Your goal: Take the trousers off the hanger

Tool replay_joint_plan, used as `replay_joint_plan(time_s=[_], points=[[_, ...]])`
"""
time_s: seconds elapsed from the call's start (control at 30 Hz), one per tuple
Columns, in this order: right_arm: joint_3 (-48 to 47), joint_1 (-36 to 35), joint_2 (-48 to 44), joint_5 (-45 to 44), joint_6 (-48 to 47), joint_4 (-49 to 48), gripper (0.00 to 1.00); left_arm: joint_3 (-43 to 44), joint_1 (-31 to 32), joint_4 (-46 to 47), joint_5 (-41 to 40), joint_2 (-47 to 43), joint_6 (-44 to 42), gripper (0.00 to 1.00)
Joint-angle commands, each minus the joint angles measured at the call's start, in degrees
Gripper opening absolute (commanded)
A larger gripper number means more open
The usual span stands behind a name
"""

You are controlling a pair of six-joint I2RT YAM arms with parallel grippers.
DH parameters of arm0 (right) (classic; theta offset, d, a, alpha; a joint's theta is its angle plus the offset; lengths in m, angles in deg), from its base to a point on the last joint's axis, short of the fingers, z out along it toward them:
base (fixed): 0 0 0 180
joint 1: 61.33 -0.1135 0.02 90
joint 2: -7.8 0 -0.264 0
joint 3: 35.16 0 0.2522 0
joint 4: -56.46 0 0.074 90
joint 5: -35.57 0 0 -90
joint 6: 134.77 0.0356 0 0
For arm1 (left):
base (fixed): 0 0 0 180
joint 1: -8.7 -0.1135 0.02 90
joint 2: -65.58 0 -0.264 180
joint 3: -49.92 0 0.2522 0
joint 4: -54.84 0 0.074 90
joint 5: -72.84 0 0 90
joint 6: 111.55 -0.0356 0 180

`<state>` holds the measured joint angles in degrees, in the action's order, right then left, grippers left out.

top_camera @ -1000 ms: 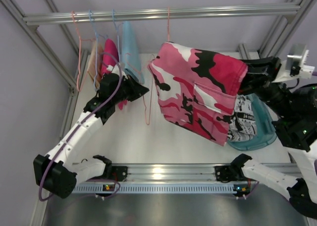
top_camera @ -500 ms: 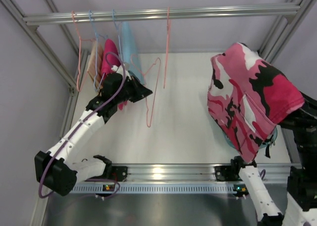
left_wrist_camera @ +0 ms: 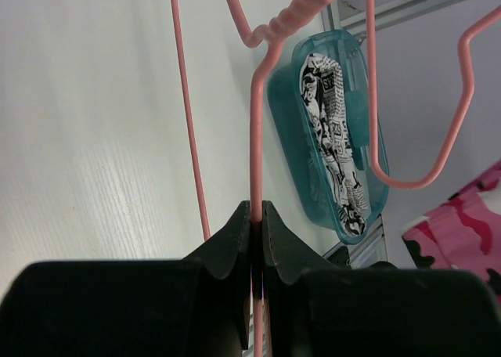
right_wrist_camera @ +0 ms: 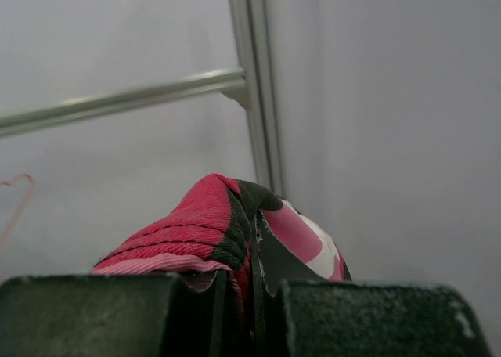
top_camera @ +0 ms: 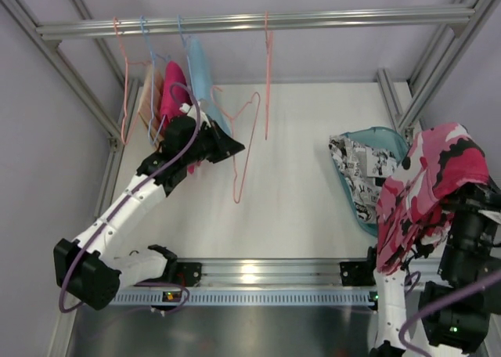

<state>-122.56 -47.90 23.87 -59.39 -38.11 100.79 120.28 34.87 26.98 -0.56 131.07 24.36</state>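
right hand (right_wrist_camera: 251,285) clamping pink trousers (top_camera: 430,185), now lower right; left hand (left_wrist_camera: 256,210) pinching hanger (left_wrist_camera: 255,138).

Bright, even overhead light fills the top view. The white surface (top_camera: 297,185) shows only faint, soft shadows, and a glare patch shines on the silver aluminium rail (top_camera: 250,272) at its near edge. In the left wrist view, the left arm's black fingers (left_wrist_camera: 223,251) are dark and soft-focused close to the lens. The pink wire hanger (left_wrist_camera: 256,138) looks crisp against the washed-out surface. The right wrist view is dimmer and grey. The right arm's black fingers (right_wrist_camera: 360,318) are blurred, while the pink-red patched trousers (right_wrist_camera: 196,224) look fairly sharp.
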Motion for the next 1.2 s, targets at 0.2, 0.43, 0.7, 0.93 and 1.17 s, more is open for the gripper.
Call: replay_joint_plan(time_s=[0.2,0.43,0.7,0.93,1.17], points=[[16.1,1.4,4.8,-14.7,-11.3,-5.8,0.0,-0.3,1.0,2.3,-1.2,-4.8,-2.8,0.0],[30.2,1.4,18.0,-8.5,-12.1,-22.9,0.0,-3.0,1.2,2.2,-2.4,-7.7,-5.1,0.0],[29.6,-6.1,37.3,-5.2,-10.2,-40.3,0.0,-1.3,1.4,0.1,-2.3,-9.2,-10.1,0.0],[25.0,-13.0,51.1,-9.1,-10.1,-42.2,0.0,1.9,1.9,-4.2,-3.1,-9.2,-14.1,0.0],[24.6,-13.0,55.3,-5.3,-7.1,-34.7,0.59,5.7,2.4,-9.6,-4.0,-7.8,-18.1,0.0]])
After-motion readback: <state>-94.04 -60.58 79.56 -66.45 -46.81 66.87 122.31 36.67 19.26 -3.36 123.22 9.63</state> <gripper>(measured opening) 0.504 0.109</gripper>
